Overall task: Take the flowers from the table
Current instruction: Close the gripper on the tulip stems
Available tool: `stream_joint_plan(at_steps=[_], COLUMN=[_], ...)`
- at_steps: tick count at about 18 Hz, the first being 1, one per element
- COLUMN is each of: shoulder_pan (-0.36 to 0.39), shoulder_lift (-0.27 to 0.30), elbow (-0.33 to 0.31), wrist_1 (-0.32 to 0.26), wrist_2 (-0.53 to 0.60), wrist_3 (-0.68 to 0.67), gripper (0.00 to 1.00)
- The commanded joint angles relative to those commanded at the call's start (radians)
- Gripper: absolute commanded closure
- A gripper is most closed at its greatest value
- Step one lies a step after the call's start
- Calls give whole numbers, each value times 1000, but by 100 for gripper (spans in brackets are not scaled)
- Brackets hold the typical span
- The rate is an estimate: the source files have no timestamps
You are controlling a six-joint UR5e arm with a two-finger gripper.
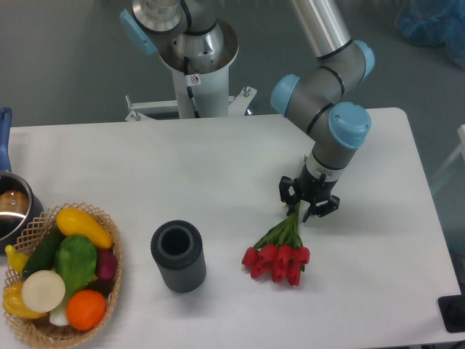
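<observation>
The flowers (278, 256), a bunch of red tulips with green stems, lie on the white table (218, 167) right of centre, with the blooms toward the front edge. My gripper (300, 211) points straight down over the far end of the stems. Its black fingers (289, 209) stand close on either side of the stem ends and are still closing in on them. The bunch still rests on the table.
A dark grey ribbed cup (178, 256) stands upright to the left of the flowers. At the front left corner sits a wicker basket (109, 291) of fruit and vegetables. A metal pot (11, 207) sits at the left edge.
</observation>
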Motion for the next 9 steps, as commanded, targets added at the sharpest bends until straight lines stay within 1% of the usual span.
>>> stream_joint_plan(at_steps=[2, 3, 5, 8, 9], shoulder_pan=[0, 0, 0, 0, 0], shoulder_lift=[0, 0, -2, -3, -3], elbow=[2, 3, 5, 5, 5], wrist_1=[0, 0, 0, 0, 0], wrist_2=[0, 0, 0, 0, 0], wrist_3=[2, 0, 2, 0, 2], gripper=[64, 67, 67, 75, 75])
